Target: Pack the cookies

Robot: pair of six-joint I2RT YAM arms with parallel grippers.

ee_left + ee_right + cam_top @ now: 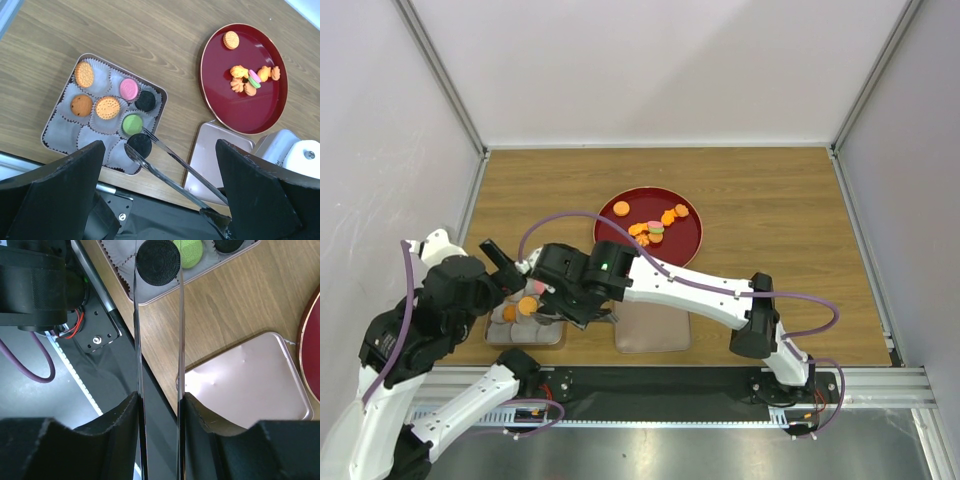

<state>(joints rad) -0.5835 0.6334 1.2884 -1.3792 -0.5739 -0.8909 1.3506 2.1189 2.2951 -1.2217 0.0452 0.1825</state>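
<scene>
Left wrist view: a tin lined with paper cups sits on the bench, and it is partly filled. Cookies in cups so far: three orange-brown, one pink, one green, one black.

A second black cookie is at the tin's near corner, between the tips of the tongs. The tips touch its edges on both sides (can't tell if it's resting in its cup or just above it).

The right gripper is clamped on the tongs' two arms and squeezes them partway together. The left gripper is spread wide, holds nothing, and hangs above the tin and the tongs.

The red plate has a handful of cookies on it: one orange alone near the far rim, plus a small cluster of orange ones with a pink-and-green one. The lid lies flat on the bench right of the tin, in front of the plate, not fitted.

My read: roughly halfway. Several cups are empty. Left to do: release this cookie, ferry the plate's remainder across, and probably put the lid on.
</scene>
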